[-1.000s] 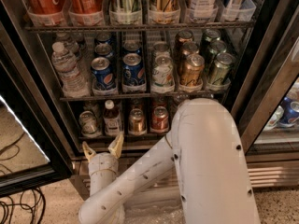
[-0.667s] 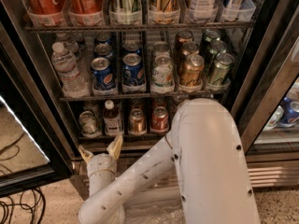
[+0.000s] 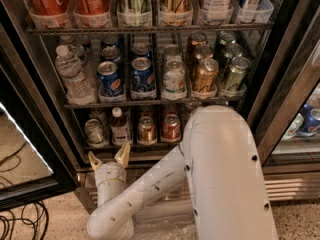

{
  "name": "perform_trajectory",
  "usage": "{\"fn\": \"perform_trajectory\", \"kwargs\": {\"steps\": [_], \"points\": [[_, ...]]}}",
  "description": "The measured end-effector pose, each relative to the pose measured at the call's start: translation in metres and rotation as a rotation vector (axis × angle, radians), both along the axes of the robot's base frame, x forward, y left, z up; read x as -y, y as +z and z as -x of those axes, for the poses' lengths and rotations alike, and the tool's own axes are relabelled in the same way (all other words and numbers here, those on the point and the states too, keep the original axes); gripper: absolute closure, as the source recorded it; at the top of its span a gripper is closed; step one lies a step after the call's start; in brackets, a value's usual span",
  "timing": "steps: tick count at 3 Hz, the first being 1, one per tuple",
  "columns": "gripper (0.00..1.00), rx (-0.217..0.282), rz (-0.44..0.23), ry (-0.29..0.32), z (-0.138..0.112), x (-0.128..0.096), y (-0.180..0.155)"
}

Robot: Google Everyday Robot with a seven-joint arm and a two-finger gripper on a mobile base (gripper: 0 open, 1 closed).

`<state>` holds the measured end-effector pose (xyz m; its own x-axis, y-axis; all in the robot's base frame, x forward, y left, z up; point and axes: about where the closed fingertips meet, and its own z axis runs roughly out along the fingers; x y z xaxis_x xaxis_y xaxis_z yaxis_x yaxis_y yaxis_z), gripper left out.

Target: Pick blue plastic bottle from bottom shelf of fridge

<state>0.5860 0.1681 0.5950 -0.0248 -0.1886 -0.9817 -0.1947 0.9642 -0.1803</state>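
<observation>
The fridge [image 3: 290, 84] stands open in the camera view, black-framed with wire racks. On its bottom shelf [image 3: 130, 146] the blue plastic bottle [image 3: 119, 127] stands upright: white cap, dark body, pale label. It sits between a clear cup-like container [image 3: 94, 132] on its left and a copper can [image 3: 146, 130] on its right. My gripper [image 3: 108, 158] is just below and in front of the shelf's edge, pointing up, a little left of the bottle. Its two tan fingers [image 3: 123, 155] are spread apart with nothing between them.
A red can [image 3: 171, 127] stands right of the copper can. The rack above holds a clear water bottle [image 3: 71, 75], Pepsi cans [image 3: 108, 79] and other cans. The open door's frame [image 3: 30, 129] is at left, with cables [image 3: 20, 224] on the floor. My white arm [image 3: 220, 179] covers the lower right.
The gripper has shifted very slightly; its fingers stay spread below the bottom shelf. Nothing in the fridge has moved.
</observation>
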Motion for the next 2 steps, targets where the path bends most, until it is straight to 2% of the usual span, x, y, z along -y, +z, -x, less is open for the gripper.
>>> {"fn": "perform_trajectory", "kwargs": {"steps": [1, 2], "points": [[0.24, 0.025, 0.017, -0.013, -0.0116, 0.0075, 0.0029], [0.24, 0.056, 0.036, -0.027, -0.0188, 0.0155, 0.0104]]}}
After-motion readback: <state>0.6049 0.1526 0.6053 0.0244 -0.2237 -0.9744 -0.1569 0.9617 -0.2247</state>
